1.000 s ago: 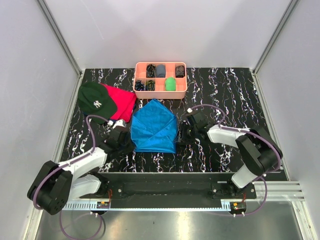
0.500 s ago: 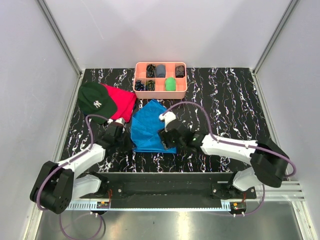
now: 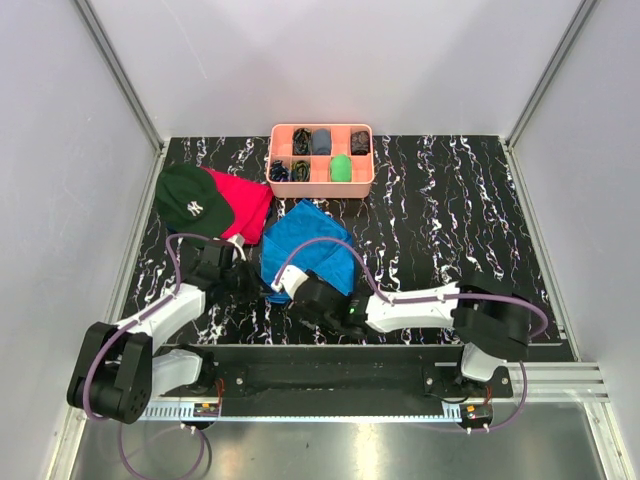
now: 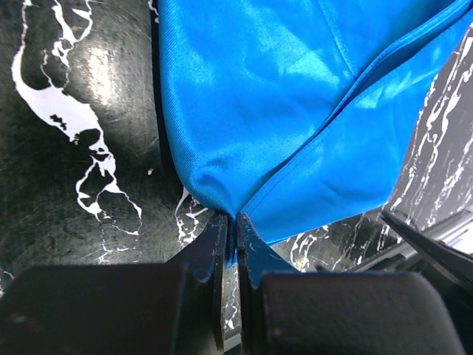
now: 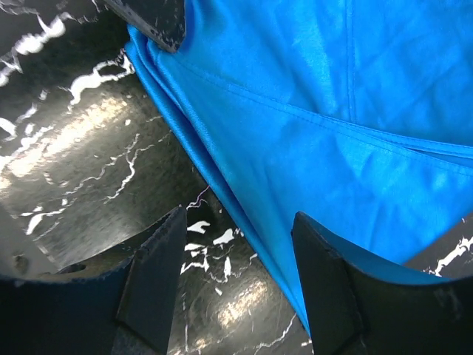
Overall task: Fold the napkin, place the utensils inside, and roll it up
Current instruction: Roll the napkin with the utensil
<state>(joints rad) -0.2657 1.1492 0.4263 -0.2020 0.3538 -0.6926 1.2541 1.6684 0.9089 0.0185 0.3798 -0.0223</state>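
The bright blue napkin lies crumpled and partly folded on the black marbled table, in front of the pink tray. My left gripper is at its near-left corner and is shut on that corner, as the left wrist view shows, with the cloth spreading away from the jaws. My right gripper reaches across to the napkin's near edge. Its jaws are open and straddle the cloth's edge low over the table. The utensils are out of view.
The pink tray with several small items stands at the back centre. A dark green cap lies on a red cloth at the left, close to the left arm. The right arm stretches along the table's near edge.
My right arm has swung from the napkin's right side across to its near-left edge. The napkin is still about as wide as before. My left gripper has drawn slightly left with the corner.
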